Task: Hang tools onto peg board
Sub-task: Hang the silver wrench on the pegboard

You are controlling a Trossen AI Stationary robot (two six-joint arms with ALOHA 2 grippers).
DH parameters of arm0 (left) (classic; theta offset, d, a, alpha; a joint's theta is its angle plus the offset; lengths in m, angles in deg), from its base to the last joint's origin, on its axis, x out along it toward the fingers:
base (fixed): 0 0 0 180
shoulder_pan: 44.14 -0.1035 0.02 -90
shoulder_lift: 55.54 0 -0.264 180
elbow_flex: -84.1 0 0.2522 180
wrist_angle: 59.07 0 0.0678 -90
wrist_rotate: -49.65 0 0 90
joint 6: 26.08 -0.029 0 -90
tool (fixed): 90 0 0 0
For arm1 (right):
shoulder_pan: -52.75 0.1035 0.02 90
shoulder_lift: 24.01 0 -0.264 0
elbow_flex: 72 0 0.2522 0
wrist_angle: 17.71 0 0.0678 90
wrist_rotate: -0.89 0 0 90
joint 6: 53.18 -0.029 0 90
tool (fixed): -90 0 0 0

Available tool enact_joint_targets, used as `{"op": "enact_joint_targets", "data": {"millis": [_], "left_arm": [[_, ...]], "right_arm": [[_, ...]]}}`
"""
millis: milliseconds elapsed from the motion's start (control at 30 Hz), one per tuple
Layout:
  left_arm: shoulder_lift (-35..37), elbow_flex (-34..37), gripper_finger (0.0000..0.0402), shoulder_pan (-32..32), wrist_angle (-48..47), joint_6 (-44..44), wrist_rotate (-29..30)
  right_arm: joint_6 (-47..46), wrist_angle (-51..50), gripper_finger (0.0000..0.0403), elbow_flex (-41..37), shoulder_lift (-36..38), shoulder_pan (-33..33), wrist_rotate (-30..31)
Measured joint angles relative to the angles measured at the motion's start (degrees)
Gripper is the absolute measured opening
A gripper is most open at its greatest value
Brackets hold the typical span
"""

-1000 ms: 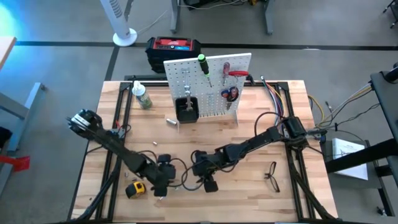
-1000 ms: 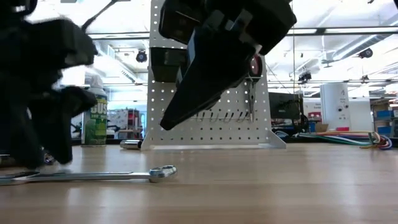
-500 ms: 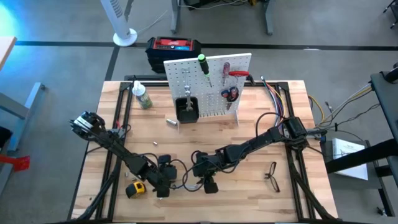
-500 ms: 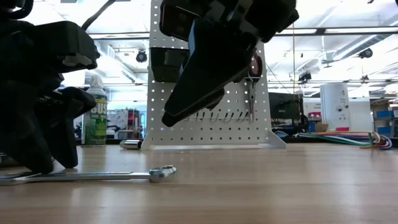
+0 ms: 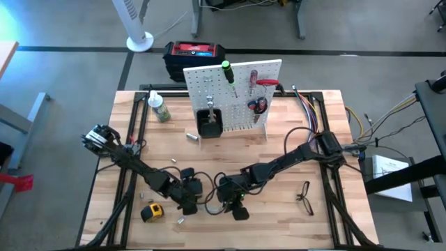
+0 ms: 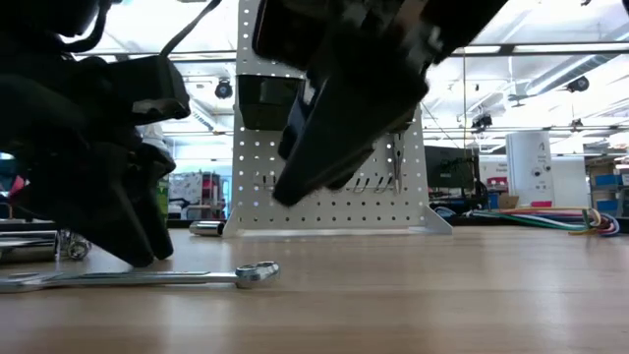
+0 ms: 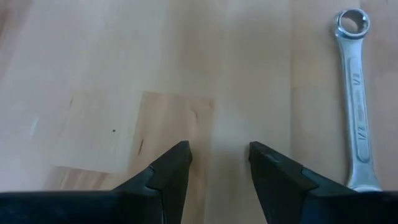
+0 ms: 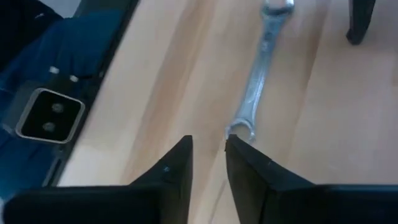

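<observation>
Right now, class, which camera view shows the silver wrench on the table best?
The left wrist view: the wrench shows nearly whole and unobstructed. The right wrist view shows most of it; the low view sees it edge-on; the high view barely shows it.

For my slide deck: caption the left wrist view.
Left gripper, fingers open and empty, hovers over bare wooden table beside a silver wrench.

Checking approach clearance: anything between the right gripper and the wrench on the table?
Nothing visible. In the right wrist view the right gripper sits just short of the wrench's ring end, only bare table between. The left gripper is beside the wrench, not in the path.
</observation>
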Motion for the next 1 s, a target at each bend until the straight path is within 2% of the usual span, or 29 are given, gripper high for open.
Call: {"op": "enact_joint_targets", "data": {"millis": [67, 233, 367, 567, 800, 1000], "left_arm": [[0.39, 0.02, 0.0157, -0.02, -0.11, -0.09, -0.19], [2.49, 0.23, 0.0157, -0.15, -2.06, -1.59, -2.12], [3.93, 0.26, 0.0157, -0.09, -4.84, 0.18, -2.51], [4.1, 0.3, 0.0157, 0.0, -7.17, 1.39, -2.75], [4.12, 0.34, 0.0157, -0.01, -7.23, 1.39, -2.87], [4.14, 0.39, 0.0157, 0.02, -7.22, 1.57, -2.59]], "right_arm": [[0.26, 1.69, 0.0063, -0.02, -1.47, -0.72, -3.24], [-0.94, 10.41, 0.0023, 1.31, -6.73, -3.33, -17.93], [-3.35, 6.57, 0.0003, 5.99, -10.95, -4.7, -19.55], [-0.64, -1.88, 0.0001, 9.9, -12.05, -4.81, -18.06], [-0.72, -10.37, 0.0, 9.77, -10.08, -5.12, -6.93], [-1.25, -11.12, 0.0, 9.81, -9.88, -5.74, -3.17]]}}
